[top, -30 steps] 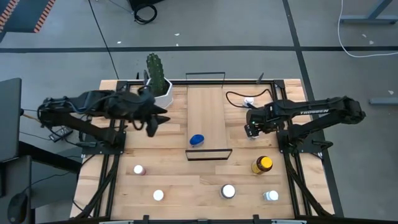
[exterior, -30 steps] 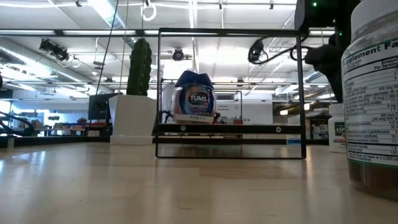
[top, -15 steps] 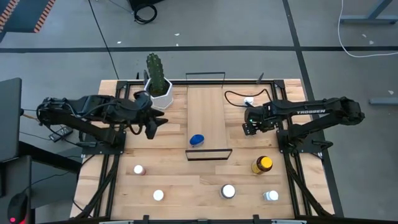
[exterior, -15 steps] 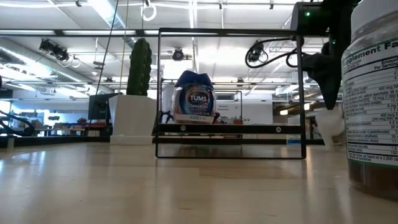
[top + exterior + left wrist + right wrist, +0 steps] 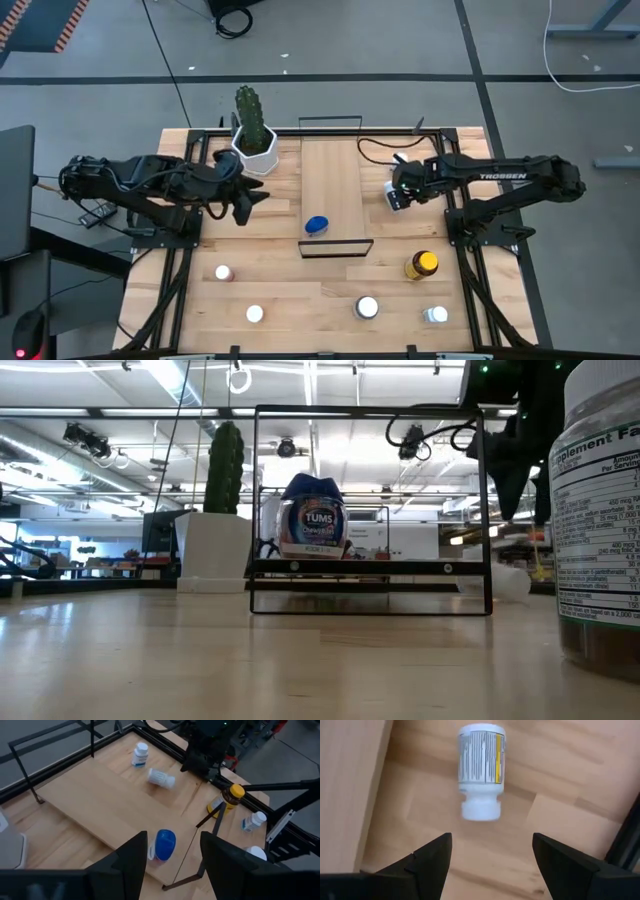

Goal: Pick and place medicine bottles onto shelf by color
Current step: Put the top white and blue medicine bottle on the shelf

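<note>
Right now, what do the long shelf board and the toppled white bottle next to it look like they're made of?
The long light-wood shelf board looks like pale matt wood, with faint grain. The toppled white bottle looks like smooth opaque plastic with a printed paper label, probably.

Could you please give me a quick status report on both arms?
Right tool open above a toppled white bottle. Left tool open, empty, left of shelf. Blue-lidded bottle on shelf.

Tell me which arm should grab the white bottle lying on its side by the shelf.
Right. The right gripper hangs open directly over the tipped white bottle; the left gripper sits across the shelf, near the cactus pot.
</note>
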Controlling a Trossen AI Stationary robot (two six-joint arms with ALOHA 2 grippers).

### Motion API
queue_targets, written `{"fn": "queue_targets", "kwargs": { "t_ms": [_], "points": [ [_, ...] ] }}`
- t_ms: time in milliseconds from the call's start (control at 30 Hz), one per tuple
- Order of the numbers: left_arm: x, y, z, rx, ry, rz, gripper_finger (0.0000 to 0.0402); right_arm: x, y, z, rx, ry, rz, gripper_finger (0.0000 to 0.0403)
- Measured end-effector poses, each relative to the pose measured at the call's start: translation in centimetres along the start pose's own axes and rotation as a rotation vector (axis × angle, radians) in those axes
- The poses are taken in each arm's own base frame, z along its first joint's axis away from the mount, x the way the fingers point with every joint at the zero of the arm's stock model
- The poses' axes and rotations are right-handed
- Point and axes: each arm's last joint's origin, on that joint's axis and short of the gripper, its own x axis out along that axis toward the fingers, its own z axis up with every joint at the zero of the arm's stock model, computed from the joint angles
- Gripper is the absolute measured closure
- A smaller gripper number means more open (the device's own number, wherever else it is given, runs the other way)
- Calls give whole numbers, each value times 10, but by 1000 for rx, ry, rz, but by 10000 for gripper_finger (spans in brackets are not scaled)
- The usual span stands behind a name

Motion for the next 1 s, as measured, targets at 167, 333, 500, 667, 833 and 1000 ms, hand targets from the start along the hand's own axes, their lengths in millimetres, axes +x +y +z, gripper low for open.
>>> {"fn": "queue_targets", "kwargs": {
  "t_ms": [167,333,500,667,833,1000],
  "points": [
    [0,0,0,-1,-9,9,212,8,-2,12,47,-42,41,118],
    [0,0,0,-15,-10,8,212,21,-7,19,50,-72,53,118],
    [0,0,0,-32,-10,9,212,36,-15,14,-5,-77,1,118],
    [0,0,0,-54,-7,10,212,51,-24,5,-42,-50,-52,118],
    [0,0,0,-67,-7,10,212,62,-31,0,-86,-74,-104,118],
    [0,0,0,-79,-7,10,212,62,-28,3,-164,-116,-96,118]
  ]
}}
